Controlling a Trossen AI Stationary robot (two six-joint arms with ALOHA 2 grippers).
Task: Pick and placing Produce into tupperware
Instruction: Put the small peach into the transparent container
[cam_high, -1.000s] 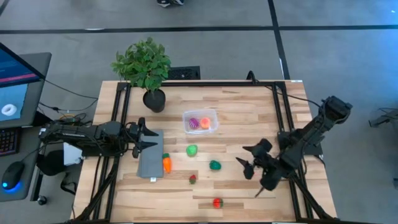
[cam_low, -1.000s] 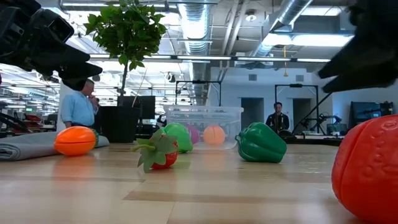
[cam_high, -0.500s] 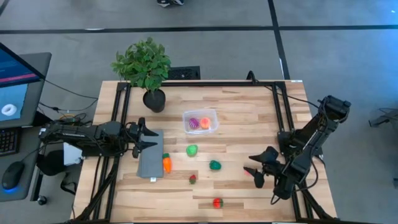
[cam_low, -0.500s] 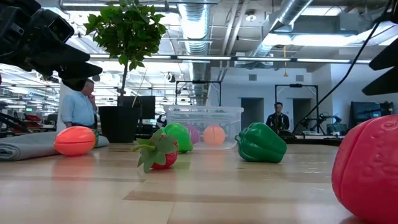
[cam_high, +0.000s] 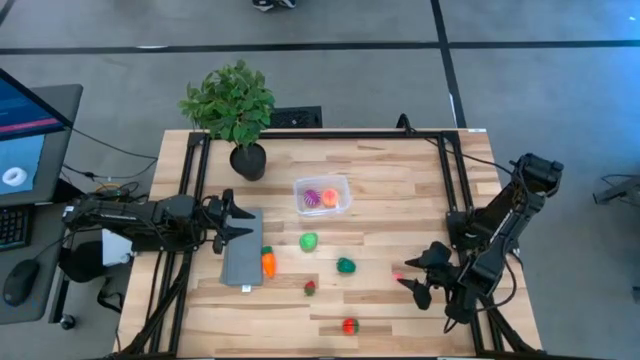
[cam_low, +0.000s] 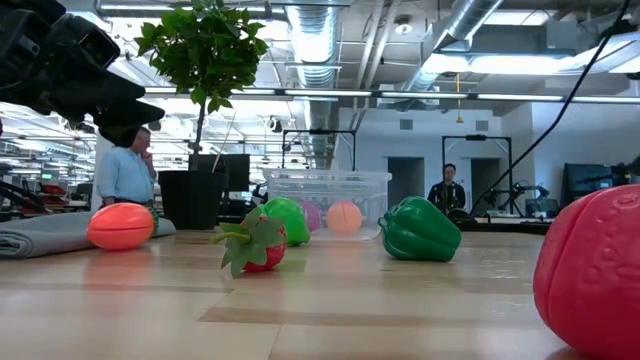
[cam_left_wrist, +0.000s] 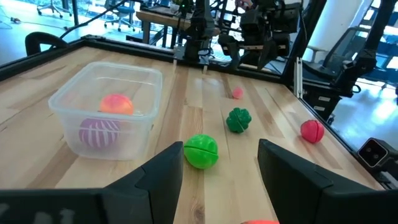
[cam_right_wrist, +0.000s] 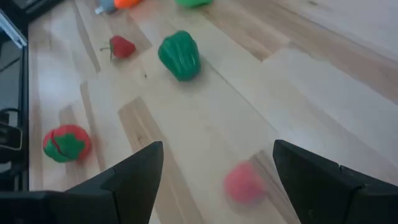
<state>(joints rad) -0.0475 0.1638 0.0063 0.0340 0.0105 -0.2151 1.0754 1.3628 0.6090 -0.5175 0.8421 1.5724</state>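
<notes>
The clear tupperware (cam_high: 322, 195) stands mid-table and holds a purple piece (cam_left_wrist: 99, 132) and a peach piece (cam_left_wrist: 116, 103). On the wood lie a green piece (cam_high: 308, 241), a dark green pepper (cam_high: 345, 265), an orange carrot (cam_high: 268, 262), a strawberry (cam_high: 310, 288), a red tomato (cam_high: 348, 325) and a small pink piece (cam_high: 397, 274). My right gripper (cam_high: 412, 277) hangs open at the near right, just beside the pink piece. In the right wrist view the pink piece (cam_right_wrist: 244, 182) shows between the two fingers, untouched. My left gripper (cam_high: 228, 222) waits open at the left.
A flat grey slab (cam_high: 243, 258) lies under the left gripper, and the carrot rests against its right edge. A potted plant (cam_high: 235, 110) stands at the far left. Black frame rails (cam_high: 455, 190) run along both table sides. Bare wood lies between the pepper and the right gripper.
My right gripper has swung toward the table's near right corner and turned about its wrist, staying open. It has left the low view's upper right. The pink piece, hidden a second ago, now shows beside its fingers. The left arm has kept still.
</notes>
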